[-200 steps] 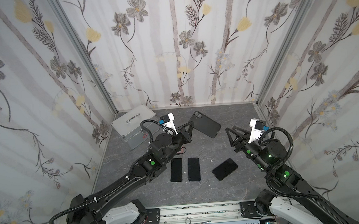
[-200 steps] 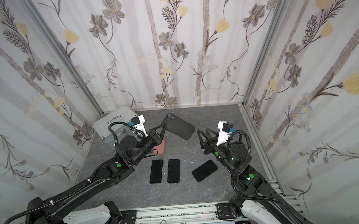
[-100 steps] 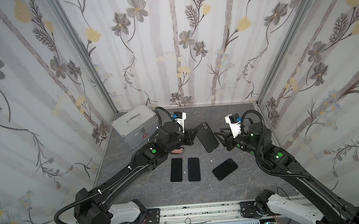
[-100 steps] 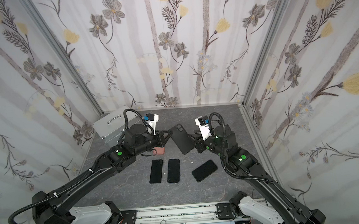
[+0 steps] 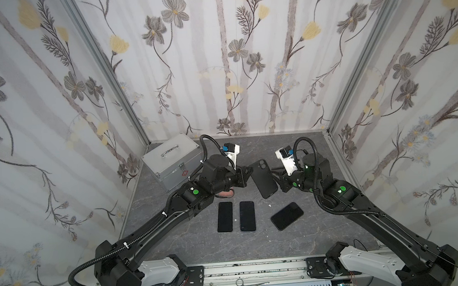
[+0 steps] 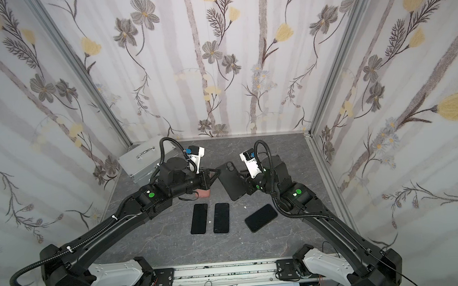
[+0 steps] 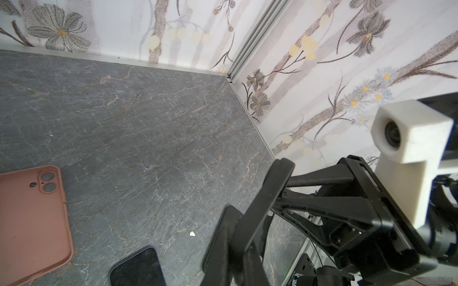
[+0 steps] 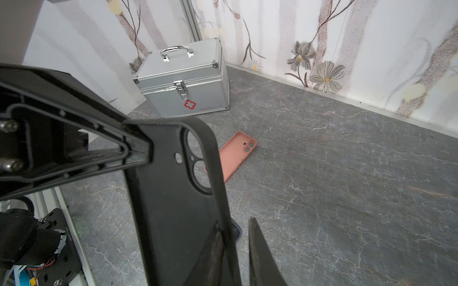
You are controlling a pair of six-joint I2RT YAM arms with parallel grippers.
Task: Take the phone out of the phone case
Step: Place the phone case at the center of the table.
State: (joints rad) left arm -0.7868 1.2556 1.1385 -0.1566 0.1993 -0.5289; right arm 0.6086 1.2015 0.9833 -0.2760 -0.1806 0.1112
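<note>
Phone case [image 5: 263,178], black, is held up over the centre of the table [image 5: 257,243], with floor showing through its camera cutouts. Left gripper [image 5: 250,171], at 9 o'clock of it, is clamped tight on the camera-end edge. The right gripper [image 5: 275,175], at 3 o'clock, stands narrowly parted astride a long edge, one finger [image 8: 260,252] clear of the case. Outward lie a pink case [image 8: 236,156] at 8 o'clock, three phones [image 5: 247,216] at 6 o'clock and a silver box [image 5: 174,160] at 10 o'clock.

Bright even light, soft shadows, bowed edges
</note>
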